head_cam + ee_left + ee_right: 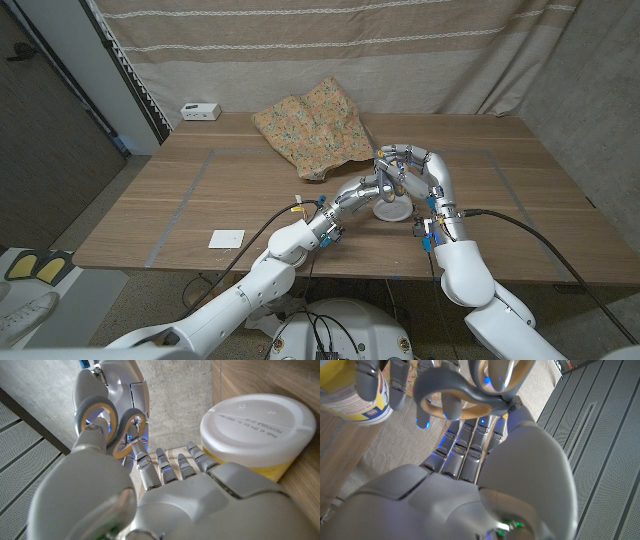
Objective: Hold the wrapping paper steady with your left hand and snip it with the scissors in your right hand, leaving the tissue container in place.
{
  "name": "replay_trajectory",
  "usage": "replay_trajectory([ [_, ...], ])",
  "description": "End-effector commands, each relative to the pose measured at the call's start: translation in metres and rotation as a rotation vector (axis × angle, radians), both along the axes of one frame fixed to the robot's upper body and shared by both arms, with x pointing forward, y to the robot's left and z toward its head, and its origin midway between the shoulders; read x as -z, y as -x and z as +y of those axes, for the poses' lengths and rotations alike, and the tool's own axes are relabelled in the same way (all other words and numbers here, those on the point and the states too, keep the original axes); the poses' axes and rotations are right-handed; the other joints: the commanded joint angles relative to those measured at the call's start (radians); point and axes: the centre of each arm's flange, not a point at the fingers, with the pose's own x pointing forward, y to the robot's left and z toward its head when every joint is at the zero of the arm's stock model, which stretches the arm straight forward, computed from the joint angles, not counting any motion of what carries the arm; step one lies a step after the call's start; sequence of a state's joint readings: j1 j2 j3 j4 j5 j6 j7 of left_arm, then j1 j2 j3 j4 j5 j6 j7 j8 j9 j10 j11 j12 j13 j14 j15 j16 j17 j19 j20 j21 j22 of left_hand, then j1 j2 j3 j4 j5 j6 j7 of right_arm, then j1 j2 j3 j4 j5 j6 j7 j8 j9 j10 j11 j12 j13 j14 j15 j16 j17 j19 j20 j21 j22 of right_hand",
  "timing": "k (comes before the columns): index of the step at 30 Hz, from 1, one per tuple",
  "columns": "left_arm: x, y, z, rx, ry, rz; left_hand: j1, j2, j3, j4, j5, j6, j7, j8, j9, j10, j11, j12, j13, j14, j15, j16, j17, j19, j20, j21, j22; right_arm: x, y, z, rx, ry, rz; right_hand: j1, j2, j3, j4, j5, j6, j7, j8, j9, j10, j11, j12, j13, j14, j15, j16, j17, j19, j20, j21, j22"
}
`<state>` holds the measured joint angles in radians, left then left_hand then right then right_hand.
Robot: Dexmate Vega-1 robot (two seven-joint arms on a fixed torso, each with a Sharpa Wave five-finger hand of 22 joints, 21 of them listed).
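The floral wrapping paper (312, 125) lies crumpled at the back middle of the table, apart from both hands. The tissue container (392, 210) (257, 425) (350, 400), white lid on a yellow body, lies on its side in front of it. Just above the container both hands meet around the scissors (386, 165) (114, 427) (465, 392), which have grey handles with yellow lining. My right hand (420, 168) (470, 485) has its fingers at the handle loops and its thumb against them. My left hand (372, 192) (175, 500) has its thumb at one loop and its index finger at the other, with the rest beside the container; whether it grips is unclear.
A small white box (200, 111) sits at the back left corner and a white card (226, 238) near the front left edge. Grey tape lines (195, 185) mark the wooden table. A curtain hangs behind.
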<state>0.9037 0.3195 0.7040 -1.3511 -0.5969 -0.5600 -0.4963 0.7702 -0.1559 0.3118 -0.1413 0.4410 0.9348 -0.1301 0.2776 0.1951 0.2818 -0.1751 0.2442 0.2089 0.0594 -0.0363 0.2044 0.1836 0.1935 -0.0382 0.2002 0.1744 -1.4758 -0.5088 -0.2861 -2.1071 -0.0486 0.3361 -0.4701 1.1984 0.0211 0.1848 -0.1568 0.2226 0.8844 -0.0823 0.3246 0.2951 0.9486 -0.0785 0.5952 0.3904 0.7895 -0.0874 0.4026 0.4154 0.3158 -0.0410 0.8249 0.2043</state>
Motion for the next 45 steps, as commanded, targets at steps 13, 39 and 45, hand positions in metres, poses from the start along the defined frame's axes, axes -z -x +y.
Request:
replay_trajectory([
  [13,-0.001,0.005,-0.013,0.013,0.003,0.008,0.027,0.021,-0.012,0.004,0.027,0.008,-0.015,-0.014,-0.005,-0.005,0.01,-0.009,-0.003,0.01,-0.09,-0.002,0.003,0.011,-0.043,0.006,0.005,0.002,-0.002,-0.001,-0.001,-0.009,0.009,0.116,0.105,0.005,0.003,0.004,0.006,-0.006,0.005,0.002,0.087,-0.085,-0.003,-0.002,0.006,-0.153,-0.008,0.006,-0.013,-0.013,0.008,0.002],
  [39,0.009,0.002,-0.016,0.022,0.153,0.06,0.104,0.075,-0.017,0.001,-0.001,0.222,-0.004,0.046,0.013,0.022,-0.018,-0.008,-0.001,0.046,-0.123,0.001,0.007,0.026,-0.085,0.01,0.008,0.005,-0.004,-0.005,0.006,-0.031,0.017,0.115,0.103,0.003,0.004,0.005,0.011,-0.011,0.007,0.003,0.091,-0.094,-0.008,-0.006,0.011,-0.154,-0.008,0.01,-0.029,-0.004,0.012,0.0],
  [45,0.011,0.002,-0.015,0.011,0.183,0.066,0.148,0.108,0.008,-0.007,-0.072,0.292,0.009,0.097,0.048,0.036,-0.022,-0.009,0.001,0.06,-0.133,0.0,0.008,0.038,-0.096,0.013,0.01,0.006,-0.004,-0.006,0.004,-0.034,0.019,0.116,0.103,0.005,0.004,0.005,0.01,-0.013,0.007,0.003,0.093,-0.094,-0.01,-0.007,0.011,-0.154,-0.01,0.01,-0.031,-0.003,0.014,-0.001],
])
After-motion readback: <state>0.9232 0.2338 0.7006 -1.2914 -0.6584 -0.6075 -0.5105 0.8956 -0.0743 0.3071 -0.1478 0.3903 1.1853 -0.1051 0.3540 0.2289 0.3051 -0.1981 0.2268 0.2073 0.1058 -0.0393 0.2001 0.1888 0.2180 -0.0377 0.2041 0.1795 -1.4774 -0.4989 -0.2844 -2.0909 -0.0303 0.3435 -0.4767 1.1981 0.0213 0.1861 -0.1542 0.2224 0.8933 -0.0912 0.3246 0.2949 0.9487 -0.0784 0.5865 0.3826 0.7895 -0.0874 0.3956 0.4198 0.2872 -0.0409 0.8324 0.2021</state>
